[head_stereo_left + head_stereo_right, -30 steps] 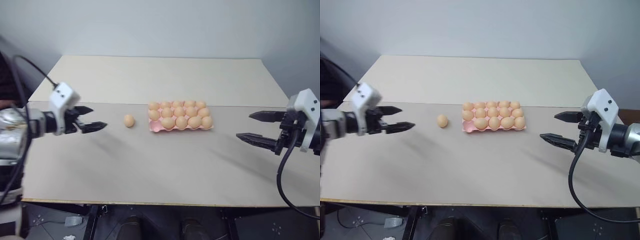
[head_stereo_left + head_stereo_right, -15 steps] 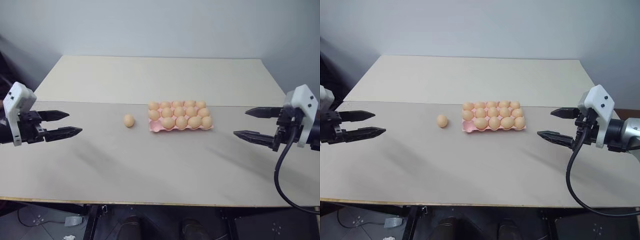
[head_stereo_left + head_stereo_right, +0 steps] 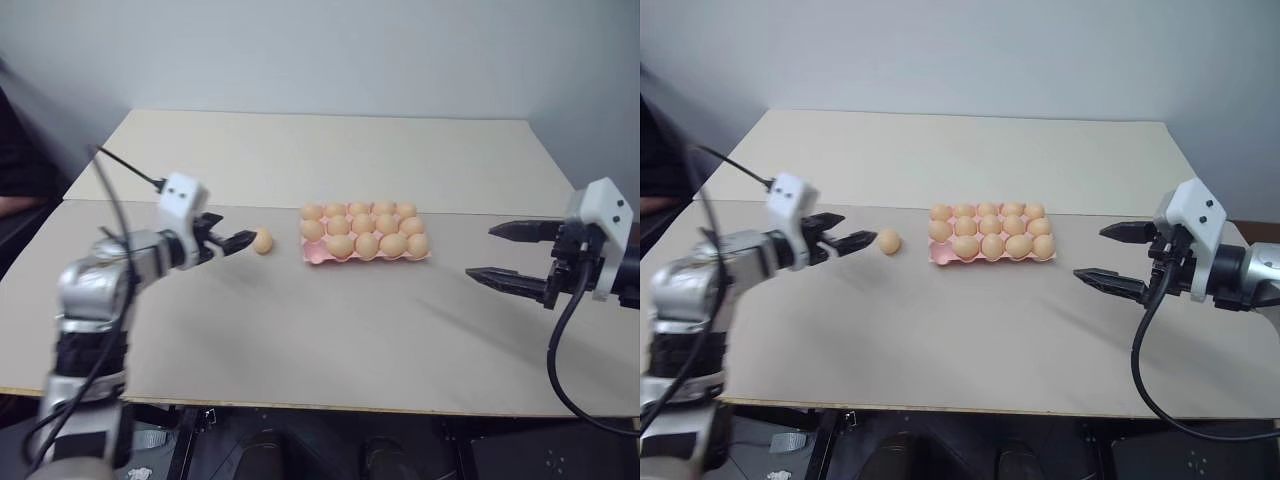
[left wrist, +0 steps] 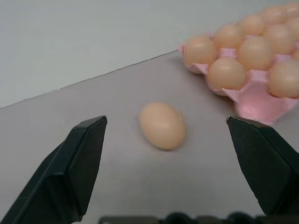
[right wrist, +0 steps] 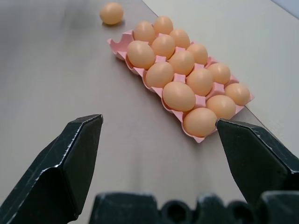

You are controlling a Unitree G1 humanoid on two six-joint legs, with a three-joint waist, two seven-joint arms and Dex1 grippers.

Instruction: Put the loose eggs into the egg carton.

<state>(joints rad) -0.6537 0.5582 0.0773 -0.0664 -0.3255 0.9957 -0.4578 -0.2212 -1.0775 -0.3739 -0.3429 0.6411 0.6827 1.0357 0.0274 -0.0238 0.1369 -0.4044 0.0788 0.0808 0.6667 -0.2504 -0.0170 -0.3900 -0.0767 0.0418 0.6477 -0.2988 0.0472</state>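
Left hand (image 3: 240, 241) hung open just left of the loose egg (image 3: 262, 240) beside the egg carton (image 3: 316, 256); right hand (image 3: 505, 256) was open too.

A flat, pale pink moulded egg carton (image 3: 366, 250), rectangular and lidless, lies on the table with its long side running left to right. Smooth, oval, light tan-orange eggs (image 3: 367, 243) sit in its cups in three rows, each seated upright in its own cup and close against its neighbours. One cup at the carton's near-left corner is empty, showing bare pink. A single loose egg (image 3: 263, 240) of the same tan-orange colour lies on its side just beside the carton's left end, apart from it and not touching.
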